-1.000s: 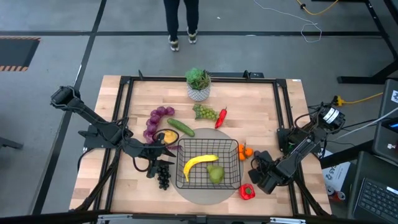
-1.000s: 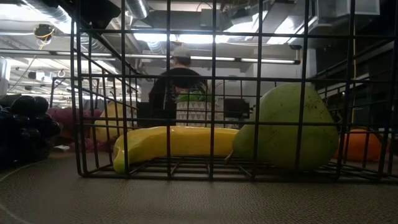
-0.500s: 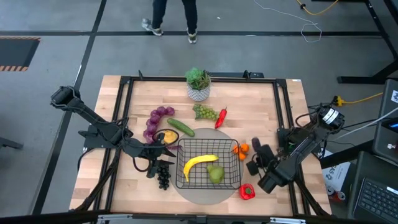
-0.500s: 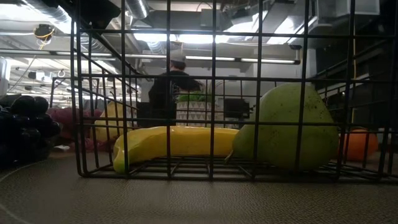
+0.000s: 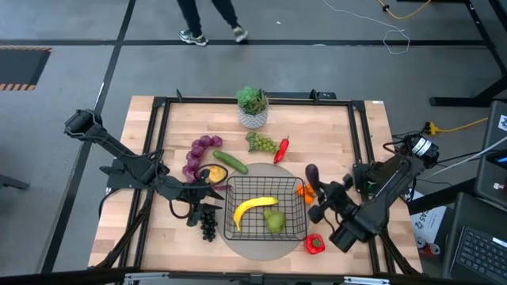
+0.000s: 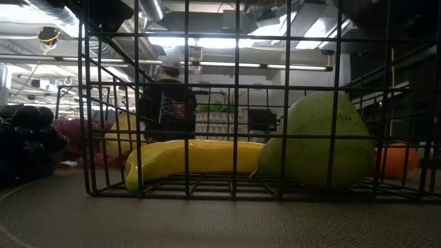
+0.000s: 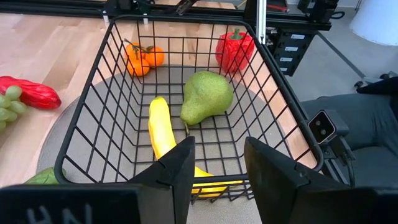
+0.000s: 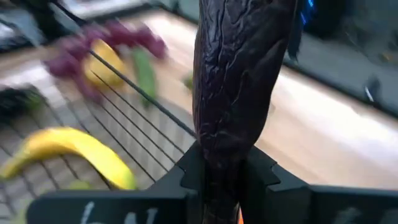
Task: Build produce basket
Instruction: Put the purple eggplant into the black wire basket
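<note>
Right gripper [image 5: 315,192]: clamped on a dark purple eggplant [image 8: 239,74], held up just outside the basket's right side, above the oranges [image 5: 306,191].
Left gripper [image 7: 214,163]: fingers apart, holding nothing, parked at the basket's left side, looking in over the rim.
Basket [image 5: 236,190]: black wire grid on a round grey mat [image 5: 261,252], near the front middle of the wooden table [image 5: 341,134].
Inside basket: yellow banana [image 5: 253,207] and green pear [image 5: 274,222], lying side by side.
Left of basket: black grapes [image 5: 208,226], purple grapes [image 5: 198,153], a yellow fruit [image 5: 212,172] and a cucumber [image 5: 230,161].
Behind basket: green grapes [image 5: 261,143], a long red pepper [image 5: 281,149], and a potted plant [image 5: 253,107] at the far edge.
Front right corner: red bell pepper [image 5: 314,244], on the table just outside the wire.
Beyond the table: a person's legs [image 5: 207,17] on the floor.
</note>
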